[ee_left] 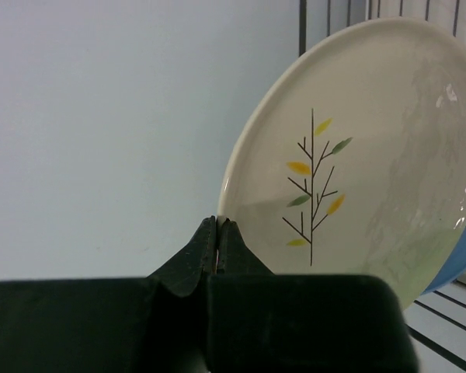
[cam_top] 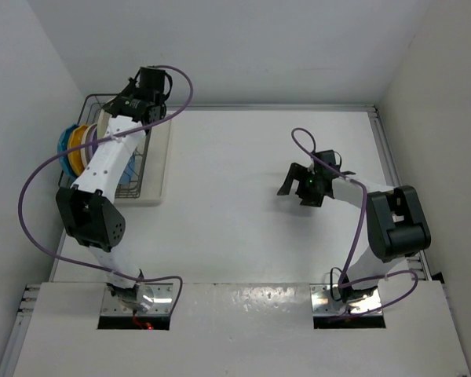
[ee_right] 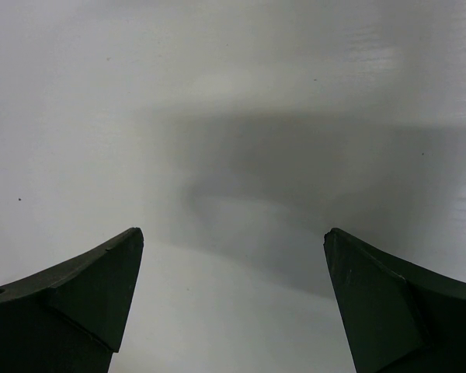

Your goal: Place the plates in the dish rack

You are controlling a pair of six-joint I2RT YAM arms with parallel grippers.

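While the right arm idles on the near side, the right gripper (cam_top: 297, 192) hangs over the table (cam_top: 243, 236) at about three o'clock of the overhead view. Its fingers are spread wide with nothing between them (its wrist camera shows only white surface in the gap).

Farther off, at about ten o'clock, the left arm reaches across the dish rack (cam_top: 133, 188), which sits on a flat cream tray (cam_top: 163, 157). A row of standing plates (cam_top: 74, 149) shows blue and orange edges at nine o'clock of the rack.

At the rack's far end, the left gripper (ee_left: 217, 233) has its fingers pressed together with barely a slit between them. The tips hold the cream sprig plate (ee_left: 373, 155) by its rim, over the rack, with a blue plate (ee_left: 454, 268) tucked behind it at four o'clock. The fingertips sit right at the plate's lower rim. Though the plate faces the camera rather than lying edge-on in the slit, I judge that its rim is clamped.

I see no other plate outside the rack, so this looks like the final step, seating the sprig plate. The next move calls for setting the held plate into the rack, then opening the gripper.
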